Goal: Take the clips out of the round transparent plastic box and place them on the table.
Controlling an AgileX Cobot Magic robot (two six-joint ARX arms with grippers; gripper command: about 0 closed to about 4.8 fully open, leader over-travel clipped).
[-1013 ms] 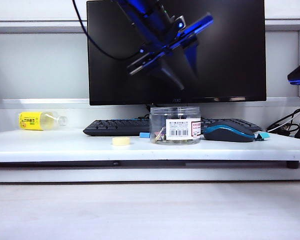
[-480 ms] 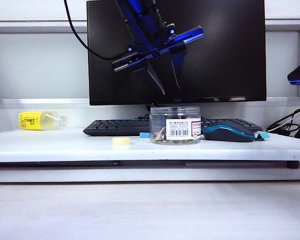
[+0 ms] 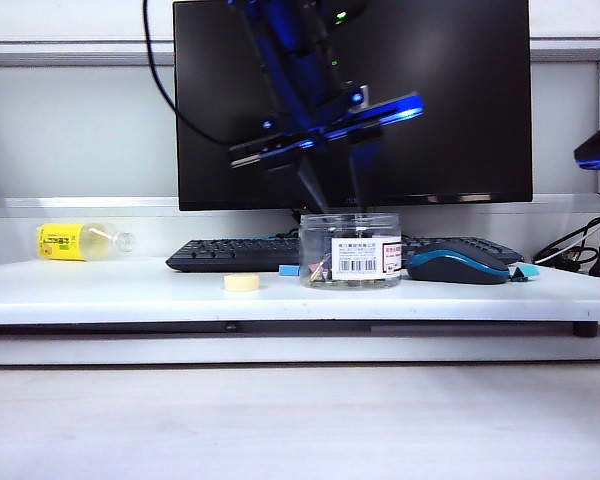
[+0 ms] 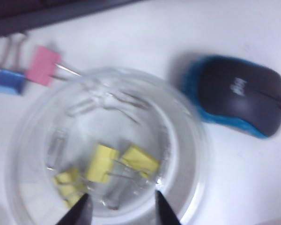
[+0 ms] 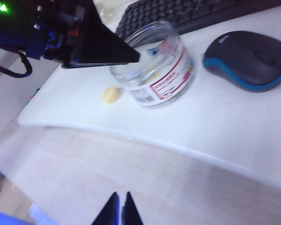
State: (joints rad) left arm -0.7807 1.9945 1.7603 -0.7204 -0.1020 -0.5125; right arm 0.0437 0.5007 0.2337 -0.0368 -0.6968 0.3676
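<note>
The round transparent plastic box stands open on the white table, in front of the keyboard. Several yellow clips lie on its bottom. A pink clip and a blue clip lie on the table just outside its wall. My left gripper hangs straight over the box's mouth, slanting down, open and empty; its tips are just above the rim. My right gripper is shut, holding nothing, out over the wood-look surface in front of the table.
A black and blue mouse sits just right of the box. A pale round lid lies to its left. The keyboard and monitor are behind. A yellow-labelled bottle lies far left. Cables run at the far right.
My left gripper has come down towards the box's mouth and turned its fingers to a steeper downward slant. The right arm has kept still.
</note>
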